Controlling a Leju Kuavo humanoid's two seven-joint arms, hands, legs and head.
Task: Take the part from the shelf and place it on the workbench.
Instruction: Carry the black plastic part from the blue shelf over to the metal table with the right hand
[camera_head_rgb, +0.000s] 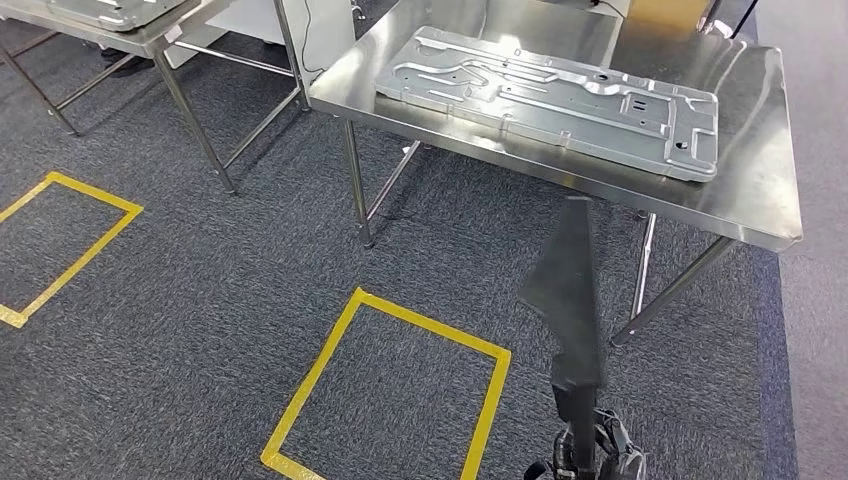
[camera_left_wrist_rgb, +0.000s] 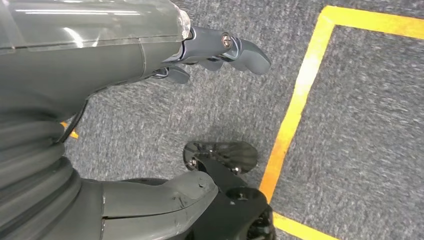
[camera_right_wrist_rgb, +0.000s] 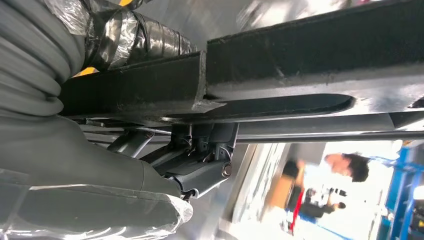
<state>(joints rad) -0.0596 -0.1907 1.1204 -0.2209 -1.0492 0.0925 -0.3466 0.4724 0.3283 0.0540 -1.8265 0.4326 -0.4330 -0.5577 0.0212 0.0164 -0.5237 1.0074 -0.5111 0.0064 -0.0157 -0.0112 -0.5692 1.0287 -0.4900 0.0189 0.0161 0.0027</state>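
A long flat black part (camera_head_rgb: 572, 300) with a blunt, squared-off end is held upright by the right hand (camera_head_rgb: 590, 455), low in the head view, just in front of the shiny stainless-steel workbench (camera_head_rgb: 760, 190). It's not set down on it yet. In the right wrist view the dark fingers (camera_right_wrist_rgb: 200, 165) are seen wrapped against the part's underside, though the grip is partly hidden, so it's probably a full clamp. A big pressed silver metal panel (camera_head_rgb: 560, 100) is laid flat on the bench top. The left hand (camera_left_wrist_rgb: 210, 50) is hung over grey carpet (camera_head_rgb: 200, 300) with yellow taped squares (camera_head_rgb: 385, 395), fingers loosely curled, nothing in them.
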